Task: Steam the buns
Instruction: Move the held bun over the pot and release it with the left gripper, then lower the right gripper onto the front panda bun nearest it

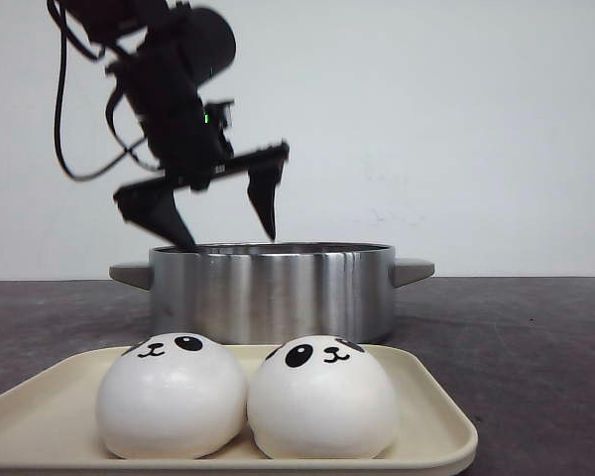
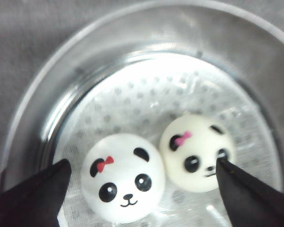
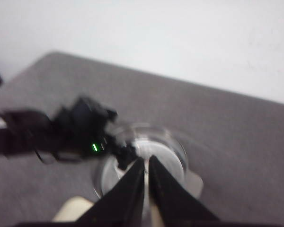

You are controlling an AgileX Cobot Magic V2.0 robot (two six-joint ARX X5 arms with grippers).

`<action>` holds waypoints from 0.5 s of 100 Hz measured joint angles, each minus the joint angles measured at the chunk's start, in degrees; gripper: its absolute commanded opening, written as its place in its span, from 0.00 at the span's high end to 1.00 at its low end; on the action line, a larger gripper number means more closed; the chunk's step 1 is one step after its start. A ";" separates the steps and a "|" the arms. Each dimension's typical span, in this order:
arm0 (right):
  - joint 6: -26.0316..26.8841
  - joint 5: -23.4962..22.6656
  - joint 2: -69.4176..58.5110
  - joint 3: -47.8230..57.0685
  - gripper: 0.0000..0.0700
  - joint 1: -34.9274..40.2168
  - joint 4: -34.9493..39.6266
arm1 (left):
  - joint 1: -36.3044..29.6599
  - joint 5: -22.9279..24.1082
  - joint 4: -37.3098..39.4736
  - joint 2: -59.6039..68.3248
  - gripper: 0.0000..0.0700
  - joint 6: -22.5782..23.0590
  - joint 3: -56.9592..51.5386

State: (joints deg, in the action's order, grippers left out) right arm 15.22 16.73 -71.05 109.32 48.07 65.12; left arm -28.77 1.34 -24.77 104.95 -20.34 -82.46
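Note:
Two white panda buns (image 1: 174,395) (image 1: 322,397) sit side by side on a cream tray (image 1: 431,412) at the front. Behind it stands a steel pot (image 1: 273,290). In the left wrist view two more panda buns, one with a red bow (image 2: 123,176) and one with a pink bow (image 2: 197,152), lie on the perforated steamer insert (image 2: 146,101) inside the pot. My left gripper (image 1: 228,230) hangs open and empty just above the pot's rim; its fingertips (image 2: 33,198) flank the buns. My right gripper (image 3: 146,163) is shut and empty, high above the table, out of the front view.
The pot has grey side handles (image 1: 414,270). Dark grey tabletop (image 1: 535,357) lies on both sides of the pot and tray. A white wall stands behind. The left arm's cables (image 1: 64,109) hang at the upper left.

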 measured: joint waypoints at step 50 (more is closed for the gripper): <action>6.60 -17.35 -3.67 -36.41 0.99 -3.39 -10.56 | -2.36 0.02 -9.03 -33.53 0.15 0.46 -2.51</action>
State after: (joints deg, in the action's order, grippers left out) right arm 21.82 -0.62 -74.72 72.90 44.69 54.57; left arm -31.14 1.37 -33.80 71.42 -19.88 -84.97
